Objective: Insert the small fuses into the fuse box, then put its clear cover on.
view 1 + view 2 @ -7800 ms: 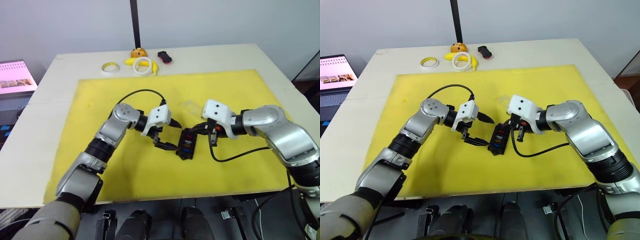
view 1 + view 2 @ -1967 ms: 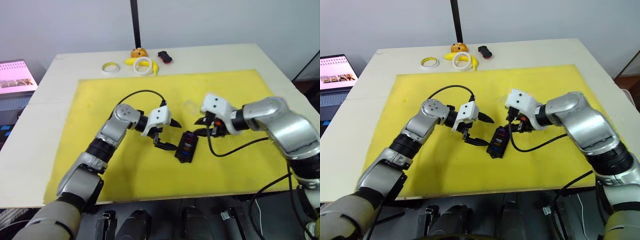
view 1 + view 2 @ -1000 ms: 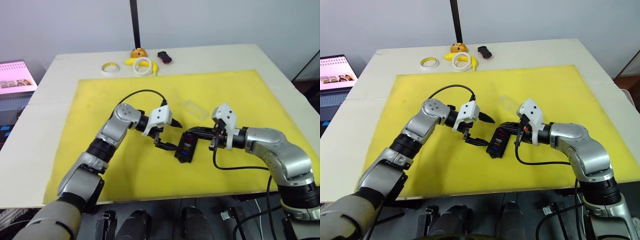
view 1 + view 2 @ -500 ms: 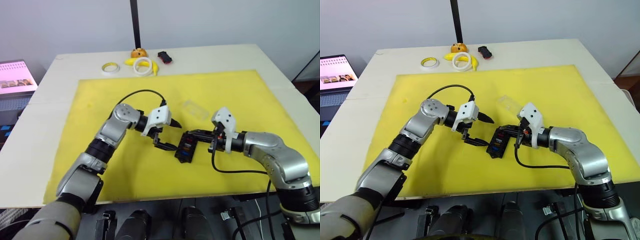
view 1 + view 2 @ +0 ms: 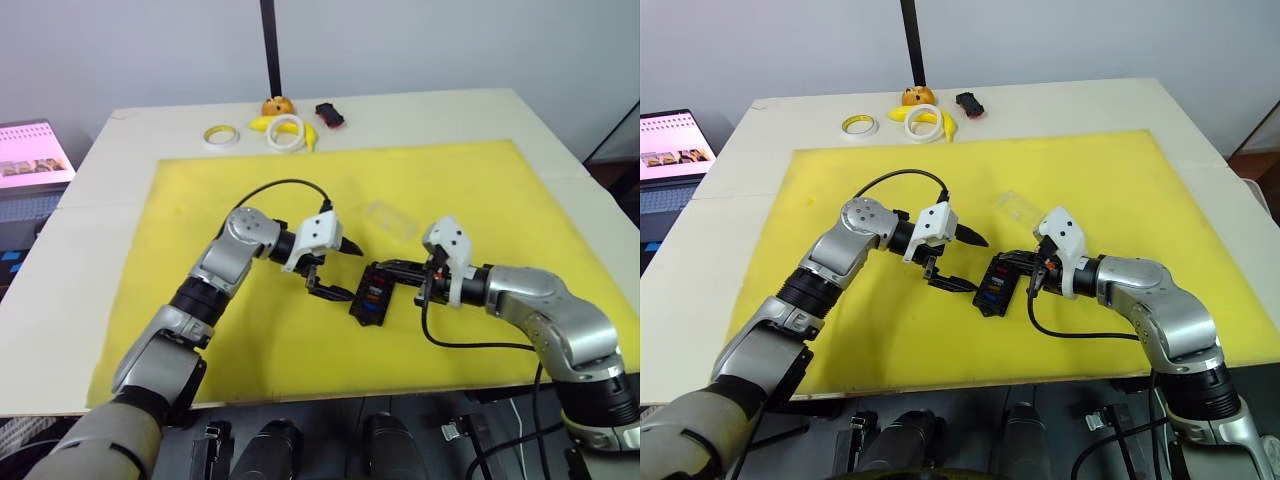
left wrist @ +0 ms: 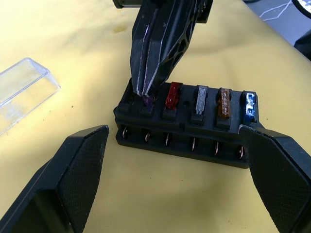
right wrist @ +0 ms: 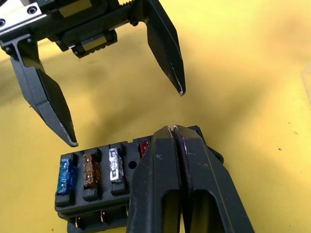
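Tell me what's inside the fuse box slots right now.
In the fuse box: blue fuse, orange fuse, grey fuse, red fuse. The right pincer presses a purple fuse; the end slot beyond is hidden.

Fuse box [image 5: 372, 294] lies mid-mat [image 5: 200, 200], between left tool [image 5: 337, 268] and right tool [image 5: 385, 268]; small fuses [image 6: 200, 101] sit in its slots. Clear cover [image 5: 389, 218] lies behind it. Tape rings [image 5: 286, 129] sit on the far worktop [image 5: 420, 110].

The right pincer [image 6: 146, 92] — tips pressed together — meets a purple fuse [image 6: 147, 100] in the fuse box [image 6: 187, 131], clear cover [image 6: 22, 92] nearby.
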### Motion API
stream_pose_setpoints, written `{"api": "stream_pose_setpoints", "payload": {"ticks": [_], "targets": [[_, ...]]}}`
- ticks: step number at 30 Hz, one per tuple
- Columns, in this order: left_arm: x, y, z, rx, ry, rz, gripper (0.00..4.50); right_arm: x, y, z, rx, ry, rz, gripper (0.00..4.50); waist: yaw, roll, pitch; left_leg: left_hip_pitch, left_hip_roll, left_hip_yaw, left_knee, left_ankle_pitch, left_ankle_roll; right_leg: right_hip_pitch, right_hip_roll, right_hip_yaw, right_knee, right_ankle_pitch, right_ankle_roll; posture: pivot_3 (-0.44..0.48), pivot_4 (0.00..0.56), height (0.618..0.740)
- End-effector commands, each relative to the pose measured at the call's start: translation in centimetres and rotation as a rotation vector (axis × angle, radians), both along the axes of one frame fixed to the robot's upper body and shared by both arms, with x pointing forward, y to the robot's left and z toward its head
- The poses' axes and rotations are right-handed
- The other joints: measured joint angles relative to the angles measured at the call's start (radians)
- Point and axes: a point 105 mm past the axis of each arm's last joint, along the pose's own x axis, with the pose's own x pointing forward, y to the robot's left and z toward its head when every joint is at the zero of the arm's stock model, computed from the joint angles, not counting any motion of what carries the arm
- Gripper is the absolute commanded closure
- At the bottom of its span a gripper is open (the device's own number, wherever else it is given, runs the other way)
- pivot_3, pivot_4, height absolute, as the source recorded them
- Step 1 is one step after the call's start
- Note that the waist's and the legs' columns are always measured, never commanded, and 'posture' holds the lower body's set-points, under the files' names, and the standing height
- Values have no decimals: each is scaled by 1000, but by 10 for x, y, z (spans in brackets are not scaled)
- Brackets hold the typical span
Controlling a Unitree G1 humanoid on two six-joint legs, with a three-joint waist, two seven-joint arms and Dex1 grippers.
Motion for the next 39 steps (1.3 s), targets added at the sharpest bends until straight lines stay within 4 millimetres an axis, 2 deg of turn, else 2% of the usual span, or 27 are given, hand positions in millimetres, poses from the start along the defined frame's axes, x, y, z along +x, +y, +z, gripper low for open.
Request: {"api": "stream_pose_setpoints", "payload": {"ticks": [1, 20, 23, 27, 31, 35, 36, 37, 39], "targets": [[0, 0, 13, -27, -38, -11, 0, -3, 4, -12, -24, 29, 3, 4436, 0, 0, 0, 0, 0, 0, 0, 0, 0, 0, 0, 0, 0, 0, 0, 0, 150, 740], [3, -3, 16, -38, -38, -15, 0, -5, 3, -9, -41, 44, 1, 4436, 0, 0, 0, 1, 0, 0, 0, 0, 0, 1, 0, 0, 0, 0, 0, 0, 150, 740], [2, -4, 16, -45, -37, -16, 0, -4, 3, 0, -30, 8, 4, 4436, 0, 0, 0, 1, 0, 0, 0, 0, 0, 1, 0, 0, 0, 0, 0, 0, 150, 740], [0, 1, 15, -54, -21, -1, 0, -2, 1, 30, 22, -84, -2, 4436, 0, 0, 0, 0, 0, 0, 0, 0, 0, 1, 0, 0, 0, 0, 0, 0, 150, 740], [-1, 21, 18, -95, 21, 68, 0, -12, -11, 64, 52, -151, 7, 4436, -1, 0, 0, 0, 0, 0, 0, 0, 0, 0, 0, 0, 0, 0, 0, 0, 150, 740], [-9, 48, 22, -165, 112, 190, 0, -22, -36, 76, 21, -168, -38, 4436, -1, 0, 0, 0, 0, 0, -1, 0, 0, 0, 0, 0, 0, 0, 0, 0, 150, 740], [-13, 62, 23, -187, 163, 239, 0, -27, -48, 77, 6, -154, -50, 4436, 0, 0, 0, 0, 0, 0, -1, 0, 0, 0, 0, 0, 0, 0, 0, 0, 150, 740], [-18, 74, 24, -206, 205, 284, 0, -31, -58, 77, -5, -138, -62, 3880, 1, 0, 0, 0, 0, 0, -1, 0, 0, 0, 0, 0, 0, 0, 0, 0, 150, 740], [-24, 96, 27, -241, 272, 387, 0, -38, -74, 79, -20, -128, -89, 3157, 0, 0, 0, 0, 0, 0, -1, 0, 0, 0, 0, 0, 0, 0, 0, 0, 150, 740]]}}
